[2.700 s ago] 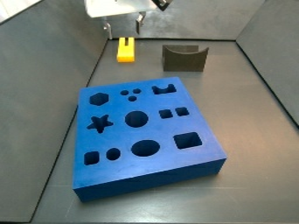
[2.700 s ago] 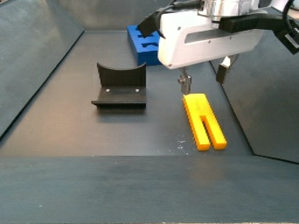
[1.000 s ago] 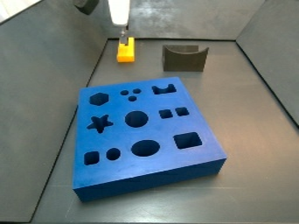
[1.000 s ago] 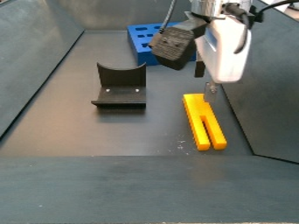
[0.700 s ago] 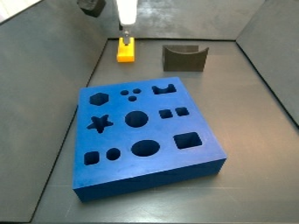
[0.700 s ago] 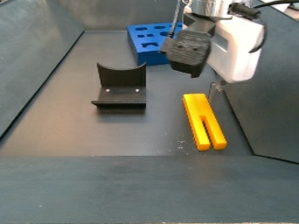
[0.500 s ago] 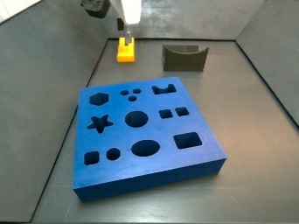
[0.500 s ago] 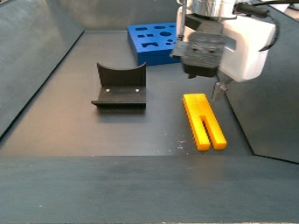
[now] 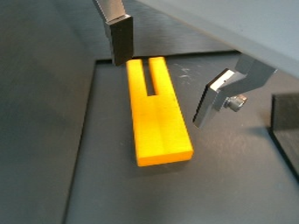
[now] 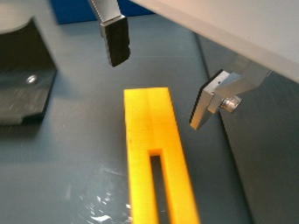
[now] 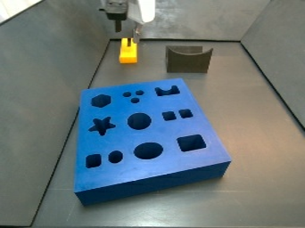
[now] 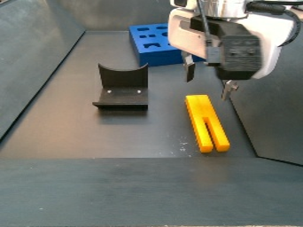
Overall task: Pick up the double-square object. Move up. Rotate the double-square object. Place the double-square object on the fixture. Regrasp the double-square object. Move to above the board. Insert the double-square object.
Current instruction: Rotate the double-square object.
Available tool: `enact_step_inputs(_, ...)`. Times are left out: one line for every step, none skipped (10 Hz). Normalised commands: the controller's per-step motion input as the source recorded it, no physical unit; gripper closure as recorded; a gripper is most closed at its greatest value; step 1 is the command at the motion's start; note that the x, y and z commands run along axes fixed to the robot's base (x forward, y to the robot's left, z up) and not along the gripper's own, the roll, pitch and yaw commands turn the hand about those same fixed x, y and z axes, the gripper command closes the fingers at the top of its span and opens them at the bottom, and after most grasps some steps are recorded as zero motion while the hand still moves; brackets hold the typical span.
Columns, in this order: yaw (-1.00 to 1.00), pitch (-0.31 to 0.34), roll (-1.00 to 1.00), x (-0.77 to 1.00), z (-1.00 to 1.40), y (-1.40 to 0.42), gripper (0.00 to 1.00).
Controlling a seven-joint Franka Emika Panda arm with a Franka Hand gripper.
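The double-square object (image 12: 207,121) is a yellow-orange slotted block lying flat on the dark floor, also seen as the block (image 11: 127,51) near the back wall. My gripper (image 12: 210,82) hangs open just above its far end, one finger on each side, nothing between them. In both wrist views the block (image 9: 158,109) (image 10: 156,157) lies under the open gripper (image 9: 167,67) (image 10: 162,72), apart from the fingers (image 9: 121,39). The dark fixture (image 12: 120,87) (image 11: 187,59) stands beside the block. The blue board (image 11: 149,138) (image 12: 154,43) lies flat with its shaped holes up.
Grey enclosure walls (image 11: 66,53) rise close to the block on one side and behind it. The fixture (image 10: 21,79) shows at the edge of a wrist view. Bare dark floor (image 12: 130,133) lies between the fixture and the block.
The gripper has turned about its vertical axis above the block's far end and now stands with its fingers spread across the block. The block, fixture and board have not moved.
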Motion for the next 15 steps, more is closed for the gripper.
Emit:
enact_step_inputs(1.0,-0.029,0.01,0.04,-0.03,0.0,0.0)
enact_step_inputs(1.0,-0.031,0.01,0.04,-0.03,0.0,0.0)
enact_step_inputs(1.0,-0.035,0.01,0.04,-0.03,0.0,0.0)
enact_step_inputs(1.0,-0.039,0.01,0.04,-0.03,0.0,0.0)
enact_step_inputs(1.0,-0.045,0.01,0.04,-0.03,0.0,0.0)
enact_step_inputs(1.0,-0.051,0.01,0.03,-0.03,0.0,0.0)
enact_step_inputs(1.0,-0.056,0.01,0.03,-0.03,0.0,0.0)
enact_step_inputs(1.0,-0.07,0.01,0.03,-0.03,0.0,0.0)
enact_step_inputs(1.0,-0.084,0.02,0.03,-0.03,0.0,0.0)
enact_step_inputs(0.77,-0.091,0.02,0.03,-0.03,0.0,0.0)
enact_step_inputs(0.55,-0.091,0.02,0.03,-0.03,0.0,0.0)
enact_step_inputs(0.31,-0.089,0.02,0.03,-0.04,0.0,0.0)
enact_step_inputs(0.23,-0.088,0.02,0.02,-0.04,0.0,0.0)
enact_step_inputs(0.0,0.0,0.0,0.0,-1.0,0.0,0.0)
enact_step_inputs(-0.03,-0.005,0.0,0.01,-1.0,0.0,0.0)
